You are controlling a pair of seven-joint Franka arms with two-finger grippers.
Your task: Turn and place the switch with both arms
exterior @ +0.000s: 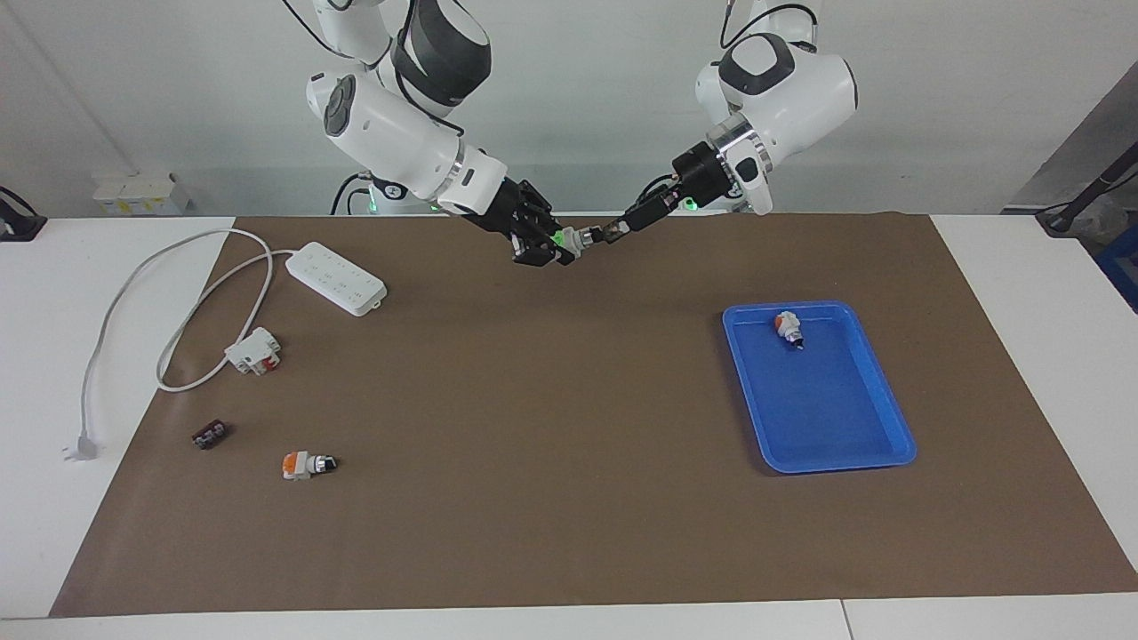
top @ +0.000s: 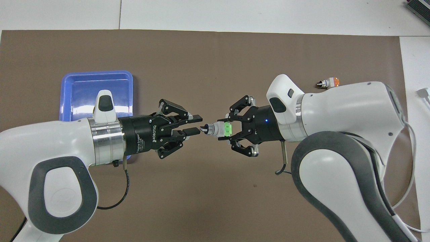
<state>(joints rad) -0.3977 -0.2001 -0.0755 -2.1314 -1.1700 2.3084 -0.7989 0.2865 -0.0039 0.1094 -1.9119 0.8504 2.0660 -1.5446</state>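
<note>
Both grippers are raised above the brown mat (exterior: 551, 444), meeting tip to tip over its middle, midway along the table.

Right gripper (top: 225, 129): its jaws are closed on the white body of the switch (top: 220, 129). The bright green face of the switch shows between the fingertips, turned upward. The silver collar and black knob project out past the jaw tips, pointing toward the left gripper.

Left gripper (top: 196, 124): its jaws stand partly open, one finger (top: 194, 118) on either side of the knob end of the switch. The fingertips lie just at the knob; whether they already touch it cannot be told. The facing view shows the same meeting, left gripper (exterior: 612, 233) against the switch (exterior: 573, 240) held in the right gripper (exterior: 560, 246).

Other items on the mat:
- a blue tray (exterior: 889, 418) toward the left arm's end, containing a similar switch (exterior: 787, 327) with orange showing, lying midway along the end of the tray nearest the robots
- another orange switch (exterior: 307, 464) toward the right arm's end, lying on its side
- a small dark part (exterior: 209, 435) near it
- a white-and-red block (exterior: 253, 350)
- a white power strip (exterior: 336, 278) with its cable (exterior: 133, 284) looping off the mat onto the white table
</note>
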